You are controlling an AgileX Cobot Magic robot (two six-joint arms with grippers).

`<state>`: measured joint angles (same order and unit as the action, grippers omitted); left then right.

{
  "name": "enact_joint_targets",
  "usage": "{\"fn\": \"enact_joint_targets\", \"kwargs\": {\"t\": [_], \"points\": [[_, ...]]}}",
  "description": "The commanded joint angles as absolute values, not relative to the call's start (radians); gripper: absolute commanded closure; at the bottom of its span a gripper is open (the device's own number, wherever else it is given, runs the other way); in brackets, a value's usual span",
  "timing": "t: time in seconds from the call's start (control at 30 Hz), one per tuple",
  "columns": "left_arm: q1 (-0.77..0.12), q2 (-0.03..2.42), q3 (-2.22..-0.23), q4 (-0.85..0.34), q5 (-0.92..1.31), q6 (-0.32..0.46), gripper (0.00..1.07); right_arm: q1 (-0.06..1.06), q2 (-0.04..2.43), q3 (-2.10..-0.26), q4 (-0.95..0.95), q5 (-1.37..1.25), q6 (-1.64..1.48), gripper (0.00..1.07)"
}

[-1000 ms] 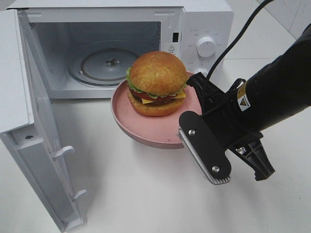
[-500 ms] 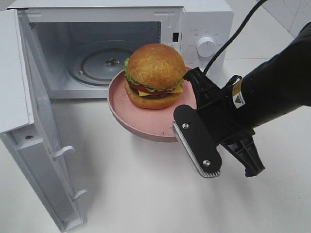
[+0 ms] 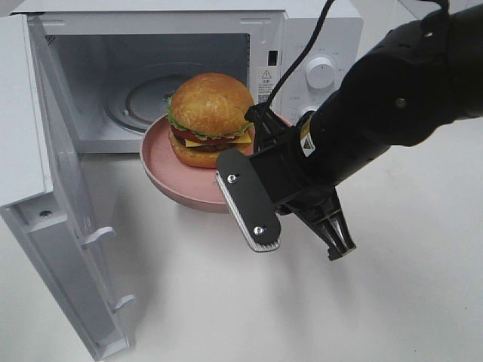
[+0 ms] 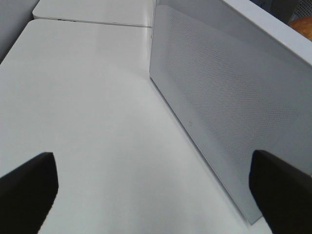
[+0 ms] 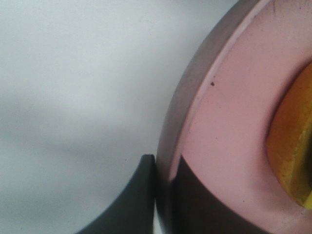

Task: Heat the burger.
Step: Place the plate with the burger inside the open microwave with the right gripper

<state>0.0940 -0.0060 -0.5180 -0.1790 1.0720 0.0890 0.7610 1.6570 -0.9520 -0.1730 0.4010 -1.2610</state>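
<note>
Burger [image 3: 210, 119] on pink plate [image 3: 170, 179], rim pinched by R fingers [image 5: 131, 204] per wrist cam, L fingers [image 4: 27, 187] wide, empty

Robotics test bench dressed as a kitchen corner: a white microwave oven [image 3: 302, 38] stands at the top of the frame on a bare white tabletop [image 3: 226, 302]. Its door [image 3: 45, 188] is swung wide at the left, showing the glass turntable [image 3: 147, 98], and a round dial [image 3: 320, 72] sits on the control panel. A burger [image 3: 211, 105] on a pink plate [image 3: 172, 190] at centre adds the kitchen touch. The lab side shows at the right, where a black robot arm [image 3: 392, 98] with a yellow warning sticker [image 3: 307, 143] and a black cable [image 3: 290, 56] fills the frame. The left wrist camera shows a second plain white table [image 4: 92, 9] beyond the first.
</note>
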Motion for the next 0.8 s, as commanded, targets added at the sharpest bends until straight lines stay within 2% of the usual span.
{"fn": "enact_joint_targets", "kwargs": {"t": [0.03,0.8], "points": [[0.095,-0.014,-0.517,-0.186,1.073,0.083,0.07,0.762,1.669,-0.991,-0.178,0.357,-1.235,1.07],[0.095,-0.014,-0.517,-0.186,1.073,0.083,0.07,0.762,1.79,-1.134,-0.183,0.365,-1.155,1.07]]}}
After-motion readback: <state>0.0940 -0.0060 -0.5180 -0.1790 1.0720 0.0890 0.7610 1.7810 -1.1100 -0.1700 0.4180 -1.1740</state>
